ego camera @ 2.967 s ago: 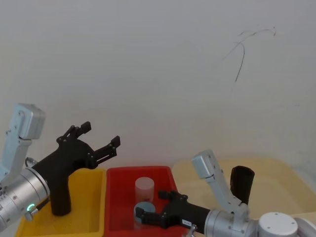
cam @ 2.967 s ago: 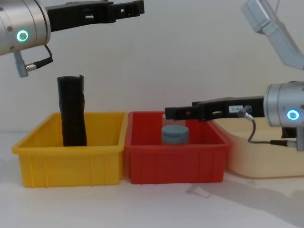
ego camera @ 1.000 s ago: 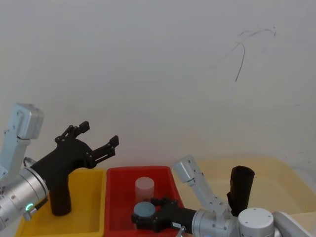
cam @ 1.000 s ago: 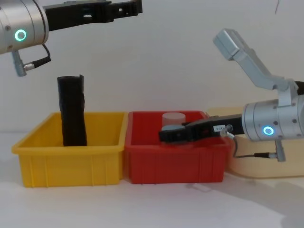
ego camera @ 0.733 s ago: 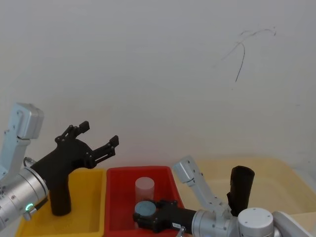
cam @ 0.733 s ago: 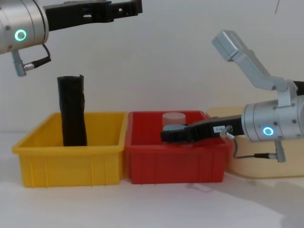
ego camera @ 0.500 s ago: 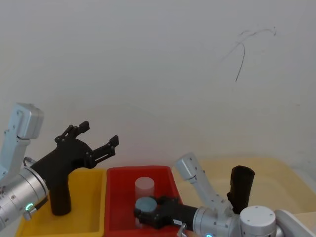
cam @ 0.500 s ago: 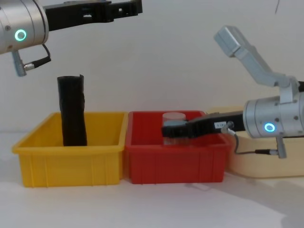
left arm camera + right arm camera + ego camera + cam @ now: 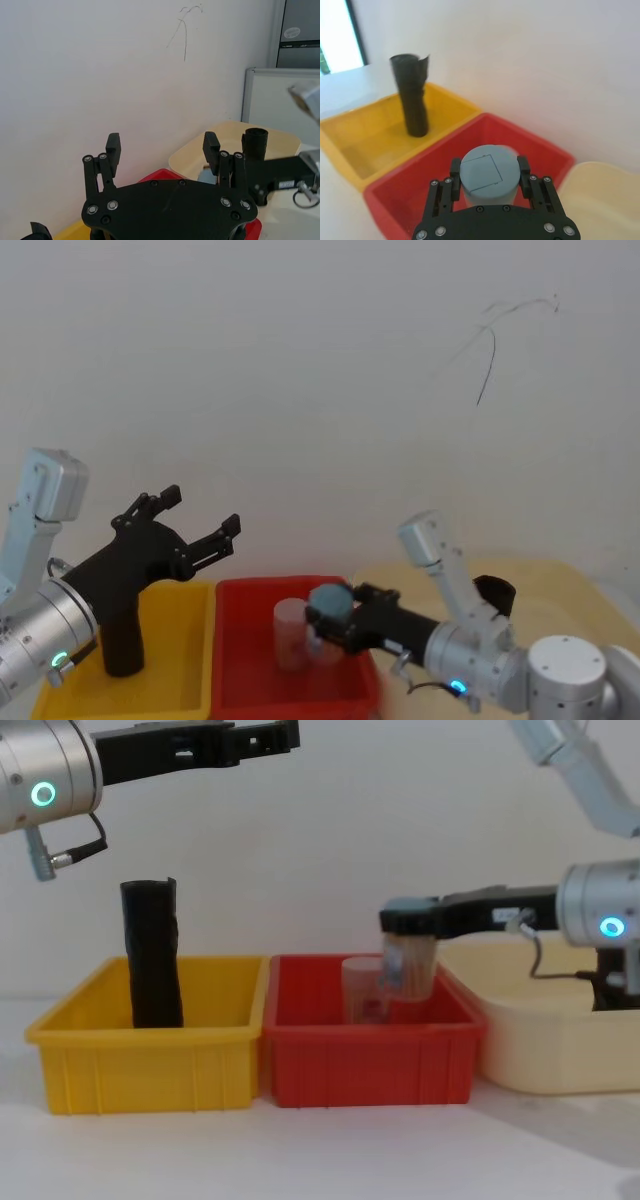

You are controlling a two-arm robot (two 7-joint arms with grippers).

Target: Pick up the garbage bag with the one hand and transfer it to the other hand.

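Garbage bag (image 9: 152,952), the matte-black wrinkled roll, stands untouched in my yellow left bin (image 9: 150,1040) under my spread-open left gripper (image 9: 262,740), while my right gripper (image 9: 332,618) clenches a grey-capped clear jar (image 9: 408,952), risking a wrong transfer.

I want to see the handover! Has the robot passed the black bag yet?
Not yet. The garbage bag stands untouched in the yellow bin. The left gripper hangs open higher up. The right gripper holds a blue-capped jar over the red bin. Grabbing and passing the bag are both left.
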